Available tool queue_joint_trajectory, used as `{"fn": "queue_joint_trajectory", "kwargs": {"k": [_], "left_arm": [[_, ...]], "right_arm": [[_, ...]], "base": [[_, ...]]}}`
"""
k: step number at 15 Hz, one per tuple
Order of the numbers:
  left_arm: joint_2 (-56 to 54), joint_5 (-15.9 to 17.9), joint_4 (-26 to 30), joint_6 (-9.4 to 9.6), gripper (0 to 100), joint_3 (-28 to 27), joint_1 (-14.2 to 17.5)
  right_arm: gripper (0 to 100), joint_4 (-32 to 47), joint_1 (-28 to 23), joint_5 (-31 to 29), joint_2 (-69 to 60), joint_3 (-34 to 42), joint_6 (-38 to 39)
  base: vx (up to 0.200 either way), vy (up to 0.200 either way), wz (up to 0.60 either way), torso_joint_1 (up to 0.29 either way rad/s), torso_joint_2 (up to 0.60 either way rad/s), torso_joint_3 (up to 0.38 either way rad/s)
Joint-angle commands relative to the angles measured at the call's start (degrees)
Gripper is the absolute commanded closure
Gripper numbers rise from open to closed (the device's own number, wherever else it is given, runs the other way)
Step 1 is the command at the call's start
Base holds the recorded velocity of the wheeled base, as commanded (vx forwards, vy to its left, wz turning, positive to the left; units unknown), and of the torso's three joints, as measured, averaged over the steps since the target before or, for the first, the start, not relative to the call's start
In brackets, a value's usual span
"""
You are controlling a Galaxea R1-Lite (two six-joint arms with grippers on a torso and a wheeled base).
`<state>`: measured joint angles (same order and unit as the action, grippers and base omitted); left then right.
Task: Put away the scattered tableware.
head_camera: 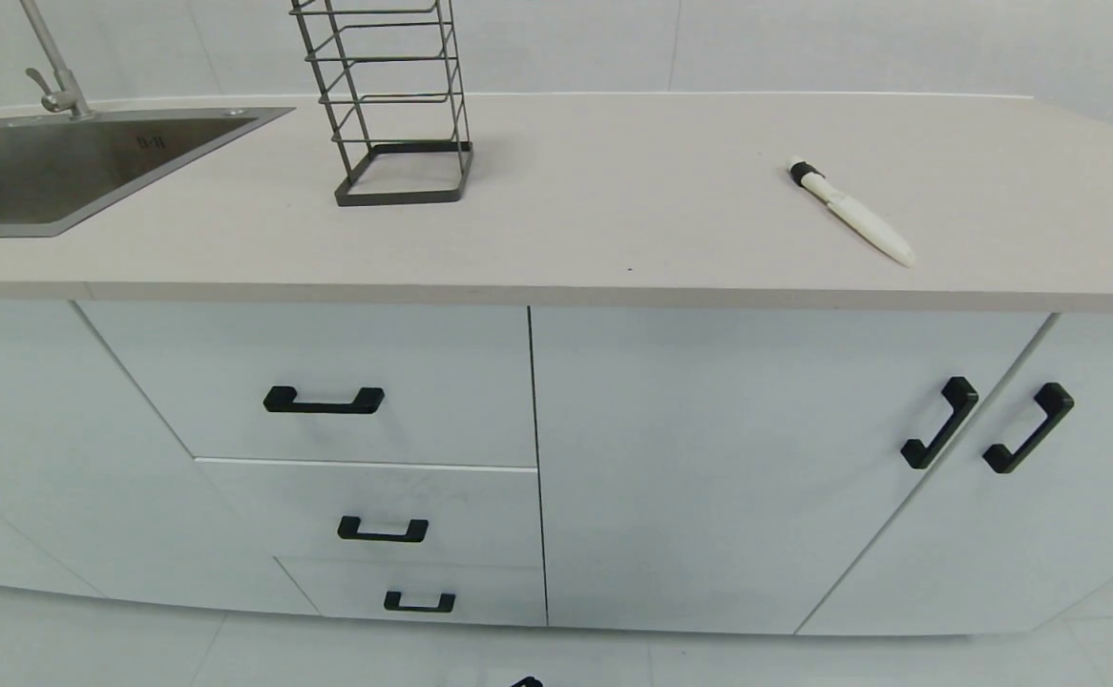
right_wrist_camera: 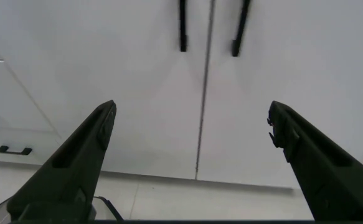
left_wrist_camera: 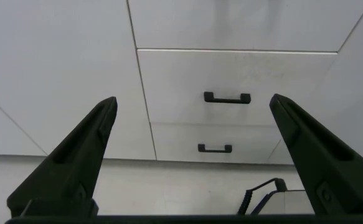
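A white utensil with a black band near its far end (head_camera: 849, 211) lies on the pale countertop (head_camera: 614, 219), to the right of centre. A black wire rack (head_camera: 387, 100) stands empty toward the back left of the counter. My left gripper (left_wrist_camera: 193, 106) hangs low in front of the drawer stack, open, with nothing between its fingers. My right gripper (right_wrist_camera: 190, 112) is also low, open and empty, facing the pair of cabinet doors.
A steel sink (head_camera: 51, 167) with a tap (head_camera: 55, 67) sits at the counter's far left. Below are three drawers with black handles (head_camera: 324, 401) and cabinet doors with black handles (head_camera: 938, 423). White tiled floor lies underneath.
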<state>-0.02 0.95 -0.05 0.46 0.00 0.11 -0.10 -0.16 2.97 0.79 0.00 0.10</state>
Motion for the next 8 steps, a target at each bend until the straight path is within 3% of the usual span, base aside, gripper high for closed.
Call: {"fn": "queue_joint_trajectory", "kwargs": {"k": [1, 8], "left_arm": [[0.2, 0.0, 0.0, -0.11, 0, 0.0, 0.0], [0.2, 0.0, 0.0, -0.11, 0, 0.0, 0.0]], "right_arm": [[0, 0.0, 0.0, 0.0, 0.1, 0.0, 0.0], [0, 0.0, 0.0, 0.0, 0.1, 0.0, 0.0]], "base": [[0.0, 0.0, 0.0, 0.0, 0.0, 0.0], [0.0, 0.0, 0.0, 0.0, 0.0, 0.0]]}}
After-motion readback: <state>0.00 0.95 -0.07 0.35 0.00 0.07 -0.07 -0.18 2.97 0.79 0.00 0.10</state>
